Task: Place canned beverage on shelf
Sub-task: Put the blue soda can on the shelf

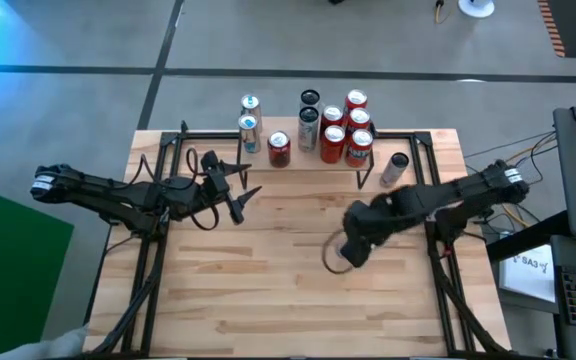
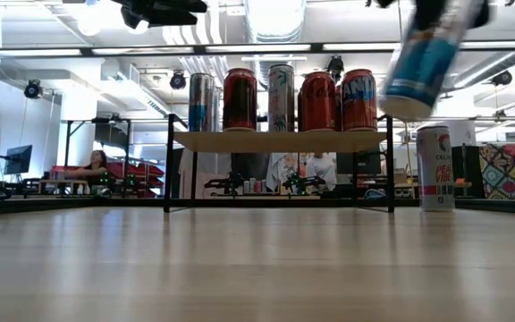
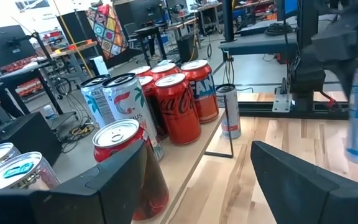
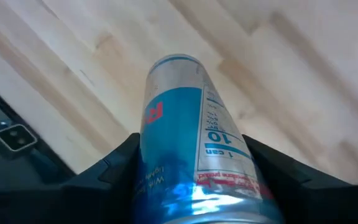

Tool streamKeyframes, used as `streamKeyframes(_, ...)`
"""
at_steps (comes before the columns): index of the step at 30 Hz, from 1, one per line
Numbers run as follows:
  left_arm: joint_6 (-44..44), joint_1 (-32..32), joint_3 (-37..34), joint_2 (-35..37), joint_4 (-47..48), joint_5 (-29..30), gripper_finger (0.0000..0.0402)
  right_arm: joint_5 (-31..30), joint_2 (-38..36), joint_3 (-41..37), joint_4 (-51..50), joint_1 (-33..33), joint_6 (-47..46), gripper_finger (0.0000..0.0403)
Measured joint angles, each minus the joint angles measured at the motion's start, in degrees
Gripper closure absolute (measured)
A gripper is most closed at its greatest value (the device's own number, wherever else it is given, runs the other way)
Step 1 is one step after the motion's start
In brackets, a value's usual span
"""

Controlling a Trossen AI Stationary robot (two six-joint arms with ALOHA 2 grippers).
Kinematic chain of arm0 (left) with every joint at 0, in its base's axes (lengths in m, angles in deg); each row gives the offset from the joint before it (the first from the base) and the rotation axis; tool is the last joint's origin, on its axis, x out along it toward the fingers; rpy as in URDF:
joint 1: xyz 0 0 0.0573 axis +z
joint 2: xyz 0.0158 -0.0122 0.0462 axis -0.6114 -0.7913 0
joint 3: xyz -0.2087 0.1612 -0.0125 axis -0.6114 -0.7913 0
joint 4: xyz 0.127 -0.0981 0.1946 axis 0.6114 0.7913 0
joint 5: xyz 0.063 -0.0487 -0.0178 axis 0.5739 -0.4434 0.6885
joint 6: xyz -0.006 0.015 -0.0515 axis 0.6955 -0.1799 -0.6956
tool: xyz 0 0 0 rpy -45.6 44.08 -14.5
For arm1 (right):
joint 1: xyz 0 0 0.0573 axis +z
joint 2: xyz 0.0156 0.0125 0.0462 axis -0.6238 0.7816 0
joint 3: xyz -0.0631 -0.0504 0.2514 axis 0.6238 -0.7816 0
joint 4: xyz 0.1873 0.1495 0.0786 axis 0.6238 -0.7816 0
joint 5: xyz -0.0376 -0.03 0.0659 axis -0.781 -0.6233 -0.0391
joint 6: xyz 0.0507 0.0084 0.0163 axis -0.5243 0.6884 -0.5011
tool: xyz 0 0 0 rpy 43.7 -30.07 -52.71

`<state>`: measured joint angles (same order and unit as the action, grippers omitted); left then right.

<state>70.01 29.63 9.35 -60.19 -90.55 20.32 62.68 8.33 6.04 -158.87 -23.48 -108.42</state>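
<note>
Two dark robot arms work over a slatted wooden table at whose far edge stands a low shelf with a light plank top and thin black legs. Counted from above, ten cans stand upright at the far edge on and around the shelf, six of them red, plus one slim silver can on the tabletop just right of the shelf; whether the farthest cans stand on the plank or behind it cannot be told. A twelfth, a slim blue-and-silver canned beverage, is clenched between the fingers of the right gripper, its base tilted and lifted clear of the table over the middle right, nearer than the shelf and well apart from it. The left gripper hangs near the shelf's left end with its fingers spread and nothing between them. A person sits in the room beyond.
</note>
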Motion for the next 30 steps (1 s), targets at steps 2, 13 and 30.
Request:
streamKeyframes(2,0.0,0.0,0.0,0.0,0.2,0.0,0.0128,-0.1,2.5,3.7,-2.6,-2.2,6.1,0.0189)
streamKeyframes(13,-2.7,0.0,0.0,-0.1,0.6,-7.0,0.0128,-6.0,17.9,23.2,-15.2,-8.4,35.4,0.0189)
streamKeyframes(30,-8.9,-0.9,0.0,-14.3,1.4,-25.4,0.0128,-14.3,31.3,31.4,-8.7,-9.3,52.1,0.0189)
